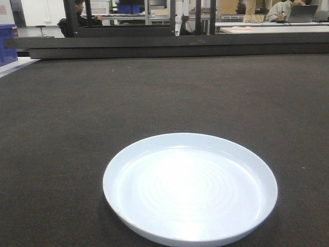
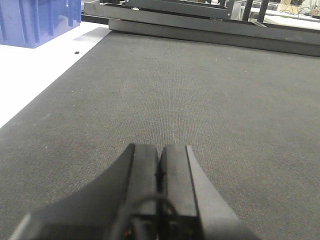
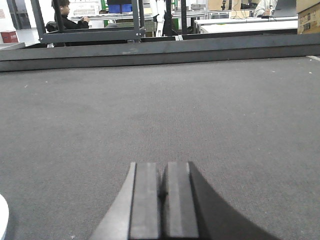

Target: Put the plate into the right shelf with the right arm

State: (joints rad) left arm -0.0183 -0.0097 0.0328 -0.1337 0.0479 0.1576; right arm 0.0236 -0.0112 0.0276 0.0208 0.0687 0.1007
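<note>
Plate (image 1: 190,188) flat on the dark worktop (image 1: 154,92), untouched
Our right claw (image 3: 161,172) and left claw (image 2: 160,155) are both clenched on nothing, and the plate lies left of the right one. We judge the low, glossy rim could slip from the pads and skid away.

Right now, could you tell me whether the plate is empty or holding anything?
Empty: the plate lies flat on the dark mat, its white inside bare.
</note>
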